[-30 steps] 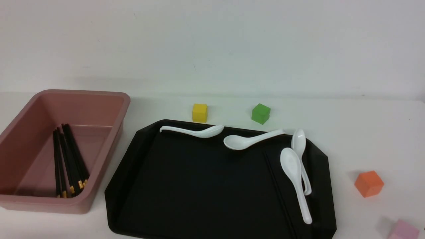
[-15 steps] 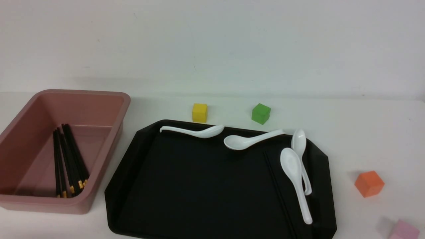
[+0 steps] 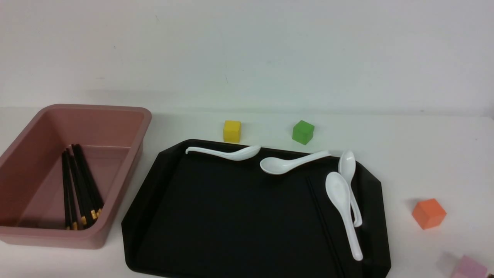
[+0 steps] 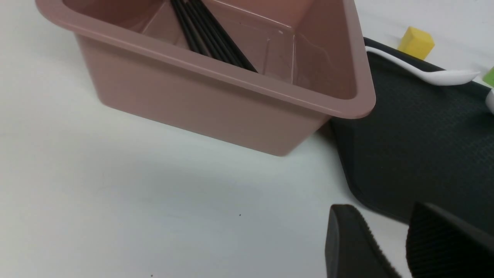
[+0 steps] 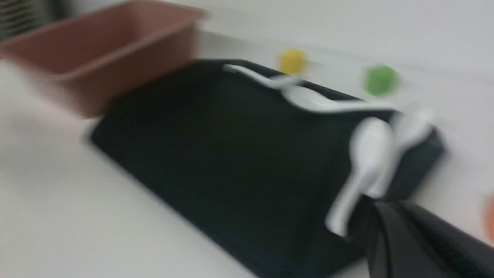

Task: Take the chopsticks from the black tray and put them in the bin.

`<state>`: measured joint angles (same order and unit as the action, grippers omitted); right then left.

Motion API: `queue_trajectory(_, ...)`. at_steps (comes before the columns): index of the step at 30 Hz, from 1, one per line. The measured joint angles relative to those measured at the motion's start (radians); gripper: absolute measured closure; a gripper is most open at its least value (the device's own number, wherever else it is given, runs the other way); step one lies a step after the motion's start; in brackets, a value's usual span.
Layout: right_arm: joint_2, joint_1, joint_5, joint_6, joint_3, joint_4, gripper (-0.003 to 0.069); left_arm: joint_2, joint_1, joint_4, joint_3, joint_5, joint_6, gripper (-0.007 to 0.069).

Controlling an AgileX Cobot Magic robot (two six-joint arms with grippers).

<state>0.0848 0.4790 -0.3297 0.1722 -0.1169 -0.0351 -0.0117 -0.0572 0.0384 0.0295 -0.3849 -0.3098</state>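
Observation:
The dusty-pink bin (image 3: pixel 127 116) stands at the left with several black chopsticks (image 3: pixel 79 181) lying in it, gold bands toward the near end. On the black tray (image 3: pixel 216 216), thin black chopsticks (image 3: pixel 322 218) lie lengthwise beside the right-hand spoons, hard to make out against the tray. Neither gripper shows in the front view. In the left wrist view my left gripper (image 4: pixel 382 216) is open and empty over the table, near the tray's (image 4: pixel 417 146) corner and the bin (image 4: pixel 216 108). The right wrist view is blurred; my right gripper (image 5: pixel 380 208) looks shut by the tray's (image 5: pixel 231 154) near right corner.
Several white spoons lie along the tray's far and right sides, two (image 3: pixel 227 153) at the back, two (image 3: pixel 341 204) at the right. A yellow cube (image 3: pixel 232 131) and a green cube (image 3: pixel 303 132) sit behind the tray. An orange cube (image 3: pixel 428 213) and a pink cube (image 3: pixel 469 267) sit to its right.

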Motion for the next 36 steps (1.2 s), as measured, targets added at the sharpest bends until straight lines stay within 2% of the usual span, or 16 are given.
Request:
queue_trajectory(1, -0.038, -0.095, 0.012, 0.0, 0.035, 0.014, 0.0616, 0.0, 0.0, 0.0, 0.0, 0.0, 0.0, 0.0386)
queue_trajectory(3, -0.058, -0.146, 0.014, 0.0, 0.058, 0.024, 0.0615, 0.0, 0.0, 0.0, 0.0, 0.0, 0.0, 0.0386)
queue_trajectory(5, -0.089, -0.265, 0.02, -0.001, 0.102, 0.035, 0.0614, 0.0, 0.0, 0.0, 0.0, 0.0, 0.0, 0.0386)
queue_trajectory(8, -0.095, -0.375, 0.019, -0.001, 0.137, 0.035, 0.0609, 0.0, 0.0, 0.0, 0.0, 0.0, 0.0, 0.0386)
queue_trajectory(11, -0.095, -0.424, 0.018, -0.001, 0.141, 0.035, 0.0605, 0.0, 0.0, 0.0, 0.0, 0.0, 0.0, 0.0386)
queue_trajectory(20, -0.095, -0.439, -0.046, -0.003, 0.134, 0.042, 0.0594, 0.0, 0.0, 0.0, 0.0, 0.0, 0.0, 0.0386)
queue_trajectory(36, -0.095, -0.439, -0.053, -0.003, 0.132, 0.043, 0.0575, 0.0, 0.0, 0.0, 0.0, 0.0, 0.0, 0.0386)
